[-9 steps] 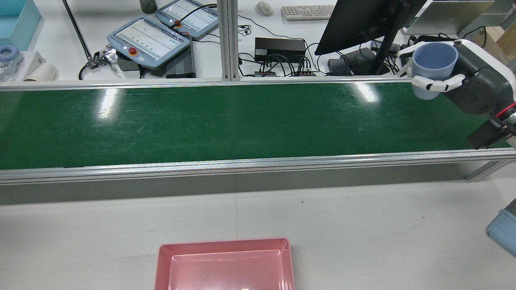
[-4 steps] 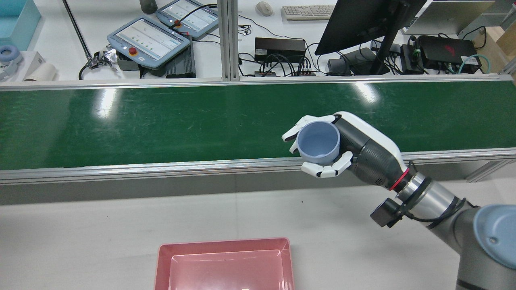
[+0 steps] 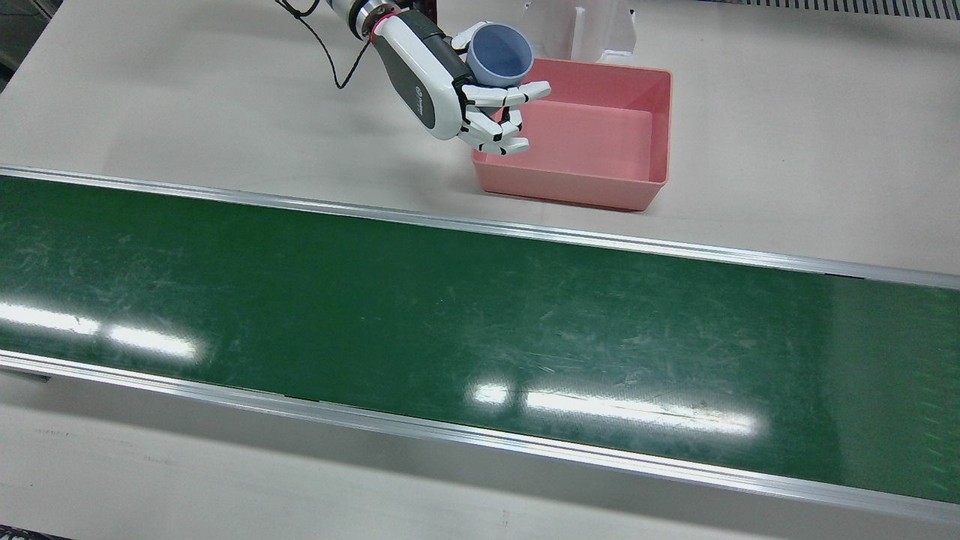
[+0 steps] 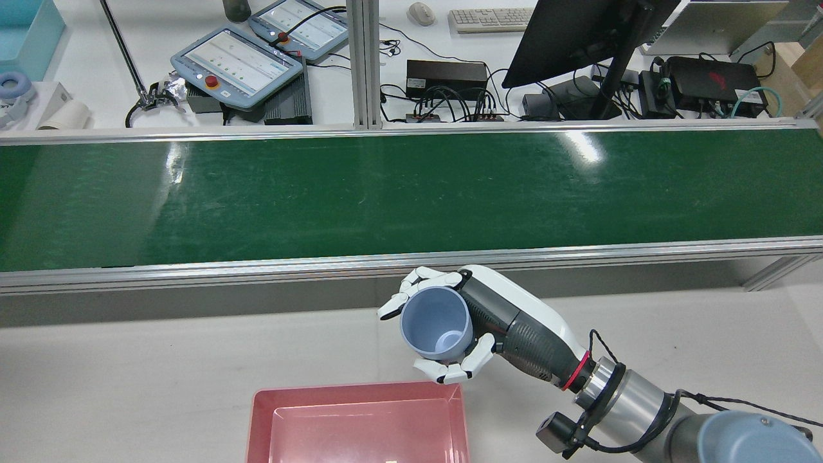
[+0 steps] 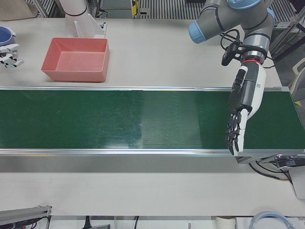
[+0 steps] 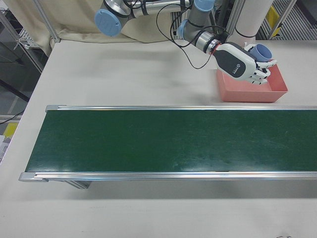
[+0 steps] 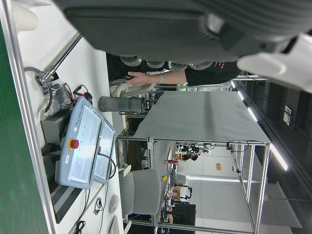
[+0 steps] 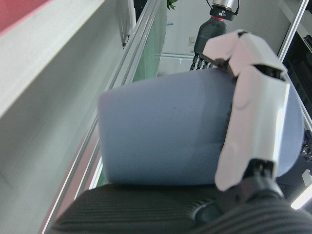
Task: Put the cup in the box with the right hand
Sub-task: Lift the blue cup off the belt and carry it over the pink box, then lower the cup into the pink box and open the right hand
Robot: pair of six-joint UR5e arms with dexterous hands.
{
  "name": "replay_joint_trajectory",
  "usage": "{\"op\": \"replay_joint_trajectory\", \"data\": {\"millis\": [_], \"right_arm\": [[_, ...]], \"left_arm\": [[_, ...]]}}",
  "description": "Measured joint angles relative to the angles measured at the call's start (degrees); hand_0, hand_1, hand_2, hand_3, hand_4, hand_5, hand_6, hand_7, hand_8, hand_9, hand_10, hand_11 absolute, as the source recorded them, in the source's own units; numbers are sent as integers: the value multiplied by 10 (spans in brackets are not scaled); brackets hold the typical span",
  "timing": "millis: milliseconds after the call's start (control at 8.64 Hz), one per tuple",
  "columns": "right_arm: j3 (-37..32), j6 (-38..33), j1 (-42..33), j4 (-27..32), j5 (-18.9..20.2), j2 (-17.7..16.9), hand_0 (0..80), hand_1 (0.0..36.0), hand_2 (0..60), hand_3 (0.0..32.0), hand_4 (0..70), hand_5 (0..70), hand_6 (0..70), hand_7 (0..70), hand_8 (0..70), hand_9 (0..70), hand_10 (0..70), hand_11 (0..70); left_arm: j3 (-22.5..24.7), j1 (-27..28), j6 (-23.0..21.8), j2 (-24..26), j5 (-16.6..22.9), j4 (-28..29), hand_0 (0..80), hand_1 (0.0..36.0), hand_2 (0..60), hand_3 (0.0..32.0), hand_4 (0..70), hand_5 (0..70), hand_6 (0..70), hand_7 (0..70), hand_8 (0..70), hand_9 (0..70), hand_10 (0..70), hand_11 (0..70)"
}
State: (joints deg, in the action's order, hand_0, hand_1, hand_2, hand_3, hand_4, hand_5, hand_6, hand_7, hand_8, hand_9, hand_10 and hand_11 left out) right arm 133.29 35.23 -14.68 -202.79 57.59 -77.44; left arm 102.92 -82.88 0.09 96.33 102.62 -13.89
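Note:
My right hand (image 4: 508,321) is shut on a pale blue cup (image 4: 436,321) and holds it in the air, mouth up and tilted. The cup hangs just by the rim of the empty pink box (image 4: 360,421), on the box's belt side. In the front view the cup (image 3: 499,54) and right hand (image 3: 450,82) overlap a corner of the box (image 3: 570,184). The right hand view shows the cup (image 8: 165,131) wrapped by white fingers (image 8: 253,122). My left hand (image 5: 240,112) is open, fingers stretched, over the far end of the belt.
The green conveyor belt (image 3: 450,315) with aluminium rails runs across the table between the box and the operators' side. A white stand (image 3: 592,30) sits right behind the box. Monitor, teach pendants (image 4: 238,61) and cables lie beyond the belt.
My right hand has carried the cup from the belt's far right, across the belt, down to the white table at the pink box's edge.

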Motion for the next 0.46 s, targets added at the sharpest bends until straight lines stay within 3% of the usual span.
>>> {"op": "replay_joint_trajectory", "data": {"millis": [116,232,347,463], "right_arm": [[-2,4,19,1,-6,1,438,14,0,0,220,13,53,225,0,31,17,31],[-3,7,31,1,-9,1,430,31,28,0,211,14,55,236,1,33,17,32],[-4,8,37,2,-11,2,447,26,0,0,228,15,58,249,1,35,18,34],[-4,10,41,2,-12,2,427,50,61,0,203,16,60,261,2,38,20,36]], "left_arm": [[0,0,0,0,0,0,0,0,0,0,0,0,0,0,0,0,0,0],[-1,0,0,0,0,1,0,0,0,0,0,0,0,0,0,0,0,0],[-1,0,0,0,0,1,0,0,0,0,0,0,0,0,0,0,0,0],[-1,0,0,0,-1,0,0,0,0,0,0,0,0,0,0,0,0,0]]}}
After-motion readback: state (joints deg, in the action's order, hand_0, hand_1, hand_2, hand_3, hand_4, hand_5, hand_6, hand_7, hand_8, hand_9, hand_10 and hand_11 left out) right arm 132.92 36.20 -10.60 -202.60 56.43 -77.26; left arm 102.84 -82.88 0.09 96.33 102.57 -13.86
